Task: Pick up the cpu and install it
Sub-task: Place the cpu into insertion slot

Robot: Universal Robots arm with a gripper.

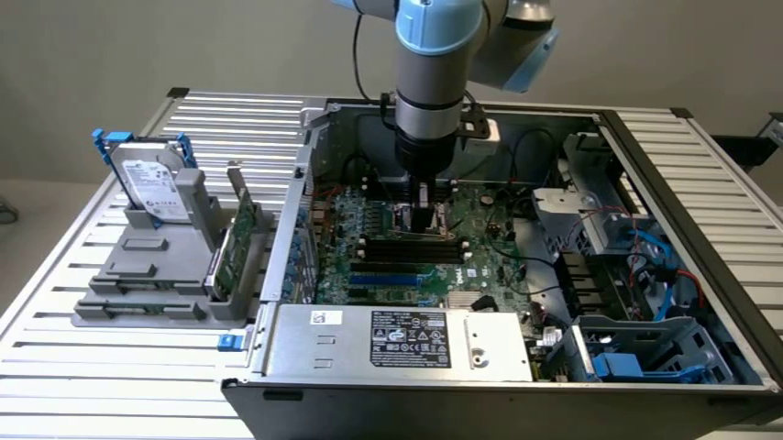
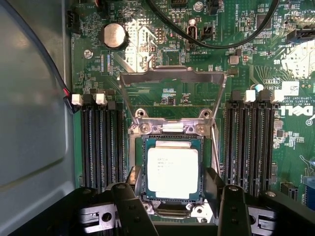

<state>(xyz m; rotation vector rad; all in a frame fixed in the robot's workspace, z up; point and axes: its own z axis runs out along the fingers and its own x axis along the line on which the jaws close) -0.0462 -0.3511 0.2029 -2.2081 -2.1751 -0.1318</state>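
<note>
**Item 1, claw** (image 2: 180, 192). On the arm, lowered into the open computer case (image 1: 306, 156), over the middle of the green board (image 1: 490, 266). Its two dark fingers (image 2: 129, 196) are spread wide, one on each side of the chip. They still clasp the chip, and I cannot tell whether they brush the socket edges. The straddle probably keeps the claw centred on the socket.

**Item 2, cpu** (image 2: 172, 169). Silver-topped square lying flat and square in its socket, between the two banks of black memory slots (image 2: 101, 142). By its level seating it looks placed home.

**Item 3, hinged socket frame** (image 2: 173, 76). Swung up and away from the chip, not closed over it, which leaves the socket open from above.

**Item 4, coin battery** (image 2: 113, 35). On the board beyond the frame, well apart from the chip.

**Item 5, hard drive** (image 1: 157, 188). Upright in a grey stand (image 1: 147, 275) on the slatted table (image 1: 73, 275). In the exterior view it is at nine o'clock from the case. It is parked outside, presumably to free working room.

**Item 6, labelled metal box** (image 1: 404, 341). Inside the case at six o'clock from the claw in the exterior view.
</note>
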